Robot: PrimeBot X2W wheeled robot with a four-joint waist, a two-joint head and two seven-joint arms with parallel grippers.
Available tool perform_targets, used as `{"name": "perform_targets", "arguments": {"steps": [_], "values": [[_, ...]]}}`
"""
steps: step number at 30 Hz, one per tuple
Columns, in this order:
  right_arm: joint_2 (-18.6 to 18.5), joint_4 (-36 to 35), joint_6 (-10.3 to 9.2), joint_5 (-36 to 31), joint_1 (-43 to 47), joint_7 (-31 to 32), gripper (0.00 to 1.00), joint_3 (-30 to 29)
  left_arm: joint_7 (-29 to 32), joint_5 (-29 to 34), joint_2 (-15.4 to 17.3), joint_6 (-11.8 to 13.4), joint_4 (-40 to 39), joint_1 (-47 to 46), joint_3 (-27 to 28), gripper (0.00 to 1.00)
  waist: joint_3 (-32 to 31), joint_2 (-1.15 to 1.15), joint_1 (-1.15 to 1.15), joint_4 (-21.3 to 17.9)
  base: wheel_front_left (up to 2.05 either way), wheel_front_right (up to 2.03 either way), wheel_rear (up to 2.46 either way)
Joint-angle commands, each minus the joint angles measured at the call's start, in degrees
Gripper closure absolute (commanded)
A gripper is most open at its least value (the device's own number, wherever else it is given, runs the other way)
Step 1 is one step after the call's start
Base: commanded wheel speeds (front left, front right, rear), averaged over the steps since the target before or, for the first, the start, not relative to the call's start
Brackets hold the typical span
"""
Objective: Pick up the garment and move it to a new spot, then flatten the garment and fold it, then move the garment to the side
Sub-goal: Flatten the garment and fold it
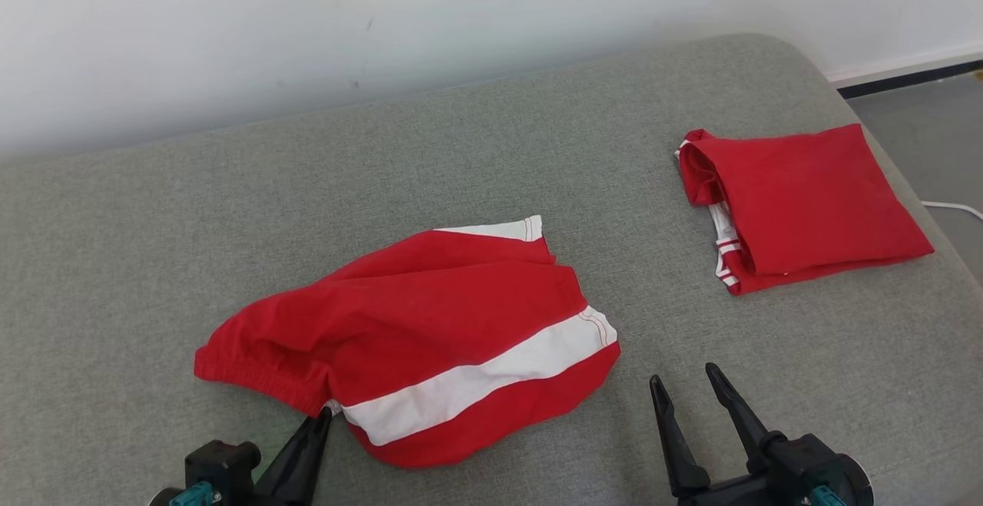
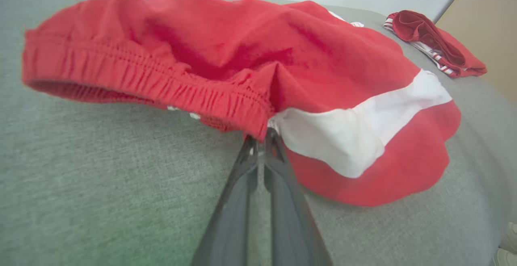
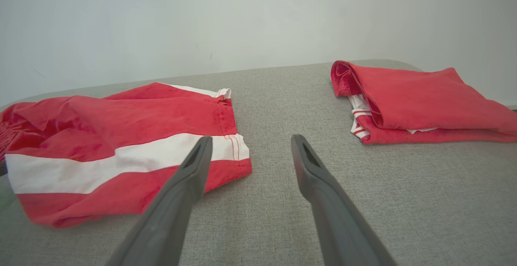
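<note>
my left pincer [image 1: 326, 412] was pinched shut on the garment [image 1: 430, 322], tips biting the elastic waistband [image 2: 153, 80] at its near corner. rest of the red & white shorts lay ahead & right of it on the grey cushion [image 1: 537, 145]. my right pincer [image 1: 683, 374] was wide, empty, w/ the leg hem [image 3: 238, 153] just to its left. fabric looked light, soft, floppy; prob would droop & bunch from one corner. the thick gathered waistband seemed the surest bite.
</note>
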Motion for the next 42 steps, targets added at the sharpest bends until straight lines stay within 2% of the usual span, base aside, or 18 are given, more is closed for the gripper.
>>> {"name": "perform_targets", "arguments": {"steps": [1,8,12,16,19,21,24,27,34,35,36,42], "values": [[-0.1,0.0,-0.17,0.3,-0.2,0.0,0.00,-0.1,-0.2,-0.3,0.3,0.1,-0.2,-0.6,-0.2,1.00,-0.1,0.00,0.00,-0.1,0.00,0.00,0.00],[-0.1,0.1,-0.17,0.4,0.3,0.0,0.00,-0.2,-0.2,-4.6,2.2,0.1,-3.8,0.8,-1.2,1.00,-0.6,0.00,0.00,-0.2,0.00,0.00,0.00],[-0.1,0.2,-0.17,0.4,0.8,0.0,0.00,-0.4,-0.2,-11.4,4.3,0.1,-8.3,2.3,-1.2,1.00,-1.1,0.00,0.00,0.1,0.00,0.00,0.00],[-0.1,0.1,-0.17,0.5,1.2,0.0,0.00,-0.3,3.0,-18.0,7.0,0.1,-12.3,3.8,-1.8,1.00,-1.5,0.00,0.00,0.4,0.00,0.00,0.00],[-0.1,0.1,-0.17,0.4,1.3,0.0,0.00,-0.3,5.1,-20.6,8.5,0.1,-13.4,4.5,-1.4,1.00,-1.5,0.00,0.00,0.6,0.00,0.00,0.00],[-0.1,0.0,-0.17,0.4,1.4,0.0,0.00,-0.3,6.8,-20.4,10.1,1.6,-12.7,4.9,-1.0,1.00,-1.5,0.00,0.00,0.8,0.00,0.00,0.00],[-0.1,0.0,-0.17,0.2,1.3,0.0,0.00,-0.2,9.1,-18.3,11.2,5.6,-10.5,4.1,-1.7,1.00,-1.4,0.00,0.00,1.0,0.00,0.00,0.00],[-0.1,0.2,-0.17,0.2,0.9,0.0,0.00,0.1,11.3,-15.9,11.4,8.2,-8.0,2.5,-3.2,1.00,-1.4,0.00,0.00,1.0,0.00,0.00,0.00],[-0.1,0.4,-0.17,0.2,0.6,0.0,0.00,0.4,11.3,-14.1,9.9,9.7,-5.0,0.1,-4.6,1.00,-1.2,0.00,0.00,0.4,0.00,0.00,0.00],[-0.1,0.4,-0.17,0.2,0.5,0.0,0.00,0.3,10.8,-14.0,9.8,9.9,-4.8,0.1,-4.4,0.60,-1.2,0.00,0.00,0.4,0.00,0.00,0.00],[-0.1,0.4,-0.17,0.2,0.5,0.0,0.00,0.2,10.3,-13.9,9.8,10.0,-4.7,0.2,-4.4,0.00,-1.2,0.00,0.00,0.3,0.00,0.00,0.00],[-0.1,0.5,-0.17,0.4,0.8,0.0,0.00,-0.3,6.7,-13.6,10.2,10.5,-6.4,2.8,-3.5,0.00,-1.4,0.00,0.00,0.4,0.00,0.00,0.00]]}}
